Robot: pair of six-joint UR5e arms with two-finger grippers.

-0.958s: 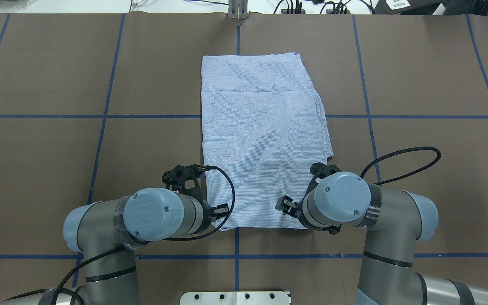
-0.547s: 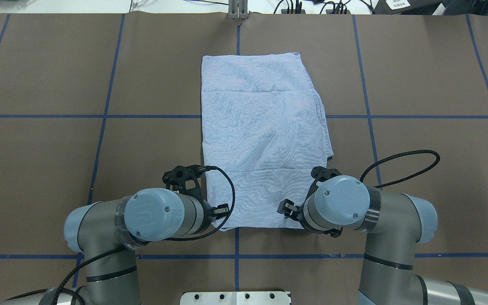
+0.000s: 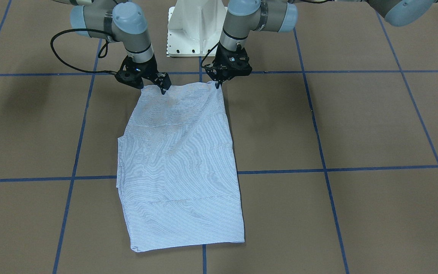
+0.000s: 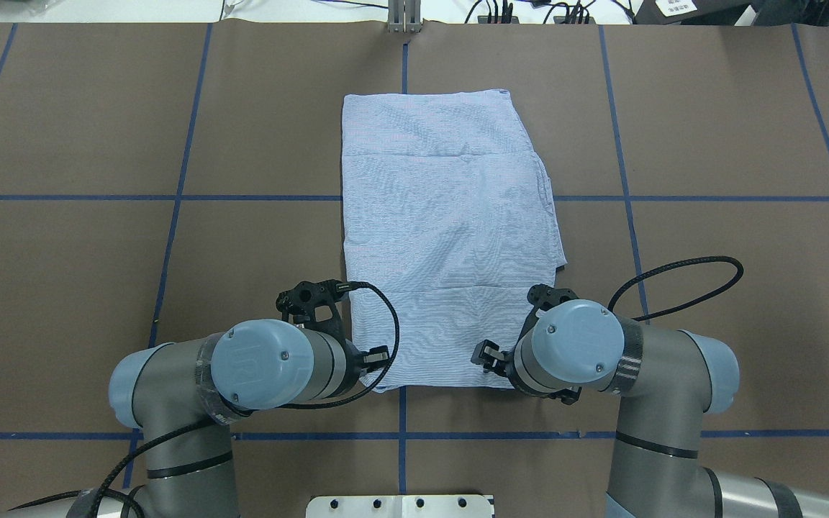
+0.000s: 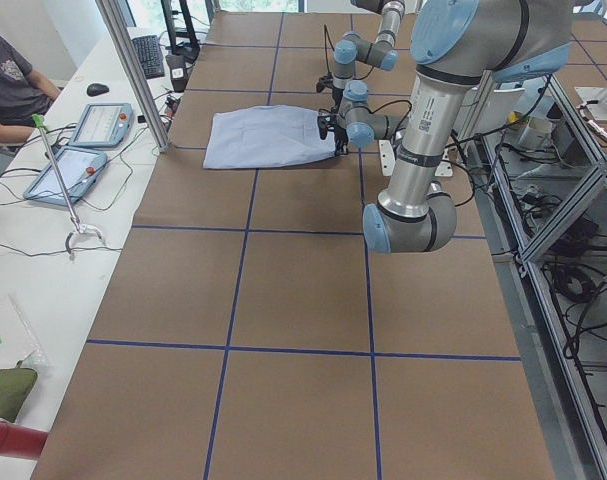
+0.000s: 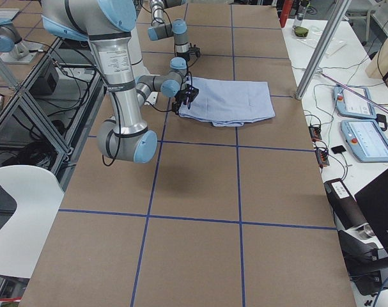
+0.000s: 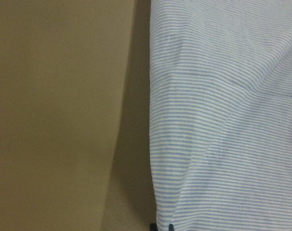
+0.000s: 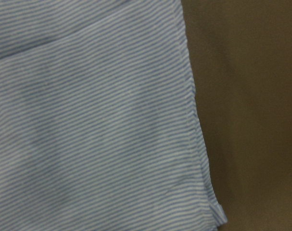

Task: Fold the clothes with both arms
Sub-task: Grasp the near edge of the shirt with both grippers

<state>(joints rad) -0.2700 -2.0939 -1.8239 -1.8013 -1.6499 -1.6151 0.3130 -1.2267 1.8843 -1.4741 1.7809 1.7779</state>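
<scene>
The light blue-and-white striped shirt lies folded into a long rectangle on the brown table, also in the overhead view. Both grippers are at its edge nearest the robot. My left gripper is shut on one near corner, and my right gripper is wide open at the other. That edge looks slightly raised between them. In the overhead view the wrists cover the fingertips. The wrist views show only striped cloth beside bare table. Collar, buttons and pocket are hidden.
The white pedestal base stands just behind the grippers. Blue tape lines cross the table. A large grey part of my left arm hangs over the table's end. A person and tablets are at a side bench.
My right wrist has shifted slightly back toward the robot. The left arm and the shirt look unchanged.
</scene>
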